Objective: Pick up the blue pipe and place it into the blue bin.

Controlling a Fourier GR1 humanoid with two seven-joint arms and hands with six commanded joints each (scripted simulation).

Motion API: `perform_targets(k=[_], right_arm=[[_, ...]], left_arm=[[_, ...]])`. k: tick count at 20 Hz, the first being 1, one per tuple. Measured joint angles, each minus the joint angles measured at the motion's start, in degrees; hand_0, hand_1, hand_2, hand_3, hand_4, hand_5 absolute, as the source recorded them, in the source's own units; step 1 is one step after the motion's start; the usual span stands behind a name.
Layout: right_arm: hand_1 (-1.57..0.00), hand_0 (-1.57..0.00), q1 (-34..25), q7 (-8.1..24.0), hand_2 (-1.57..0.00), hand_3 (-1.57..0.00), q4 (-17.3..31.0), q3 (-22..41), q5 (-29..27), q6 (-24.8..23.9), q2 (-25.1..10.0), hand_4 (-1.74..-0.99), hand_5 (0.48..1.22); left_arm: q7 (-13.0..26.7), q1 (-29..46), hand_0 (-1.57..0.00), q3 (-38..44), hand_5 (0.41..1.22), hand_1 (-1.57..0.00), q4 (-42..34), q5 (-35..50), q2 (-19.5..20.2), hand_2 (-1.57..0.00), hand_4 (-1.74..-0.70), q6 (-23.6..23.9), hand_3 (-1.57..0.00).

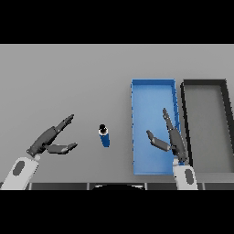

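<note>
- Hovering over the near half of the blue bin, the right hand has its fingers straight and thumb spread, grasping nothing.
- Left of the bin by a wide margin, the left hand is likewise relaxed and empty, fingers apart from the thumb.
- Between that hand and the bin, just left of the bin's near half, the blue pipe stands upright on the grey table, touched by neither hand.
- The pipe looks like a short, stiff, light cylinder with a dark end cap; smooth sides may slip, so pinching across its blue middle seems best.
- The bin appears empty apart from the hand above it.
- Right of the bin, touching or nearly so, a black bin also looks empty.
</note>
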Motion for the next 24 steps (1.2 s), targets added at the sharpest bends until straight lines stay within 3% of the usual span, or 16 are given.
perform_targets(k=[5, 11, 12, 14, 19, 21, 23, 24], right_arm=[[0.00, 0.00, 1.20, -1.11, 0.00, 0.00, -0.90, 0.30, 0.36, -0.18, 0.14, -1.221, 0.618], [0.00, 0.00, 2.08, -0.26, 0.00, 0.00, -2.28, 0.52, 0.18, -0.14, 0.37, -1.229, 0.622], [0.00, 0.00, 2.67, -0.45, 0.00, 0.00, -2.56, 0.88, 0.60, -0.27, 0.58, -1.229, 0.621], [0.00, 0.00, 2.94, -0.31, 0.00, 0.00, -2.82, 1.02, 0.80, -0.46, 0.77, -1.218, 0.612], [0.00, 0.00, 4.00, -0.38, 0.00, 0.00, -3.01, 0.71, 0.85, -0.72, 0.64, -1.201, 0.605], [0.00, 0.00, 3.62, -0.36, 0.00, 0.00, -3.46, 0.58, 0.35, -0.39, 0.46, -1.204, 0.607], [0.00, 0.00, 2.36, 1.58, 0.00, 0.00, -2.47, 0.18, -0.21, -0.46, 0.84, -1.206, 0.606], [0.00, 0.00, 2.97, 0.33, 0.00, 0.00, -1.84, 0.13, -0.12, -0.37, 0.75, -1.204, 0.605]], left_arm=[[2.43, -0.13, 0.00, -6.70, 0.469, 0.00, -2.54, -5.73, -4.62, 0.00, -1.18, 0.71, 0.00], [2.17, -2.45, 0.00, -9.91, 0.468, 0.00, 1.89, -9.36, -10.95, 0.00, -1.21, 2.12, 0.00], [4.37, -4.37, 0.00, -10.03, 0.467, 0.00, 4.10, -9.27, -12.58, 0.00, -1.20, 2.11, 0.00], [4.48, -5.86, 0.00, -10.57, 0.469, 0.00, 7.30, -9.46, -15.37, 0.00, -1.19, 2.01, 0.00], [3.42, -9.93, 0.00, -12.45, 0.462, 0.00, 13.68, -13.22, -19.76, 0.00, -1.13, 2.50, 0.00], [0.93, -10.68, 0.00, -12.79, 0.495, 0.00, 15.36, -12.70, -21.48, 0.00, -1.17, 1.50, 0.00], [1.02, -11.42, 0.00, -12.73, 0.533, 0.00, 16.08, -11.51, -23.44, 0.00, -1.21, 1.22, 0.00], [0.09, -11.25, 0.00, -12.49, 0.558, 0.00, 16.31, -11.37, -23.84, -0.04, -1.24, 1.58, -0.01]])
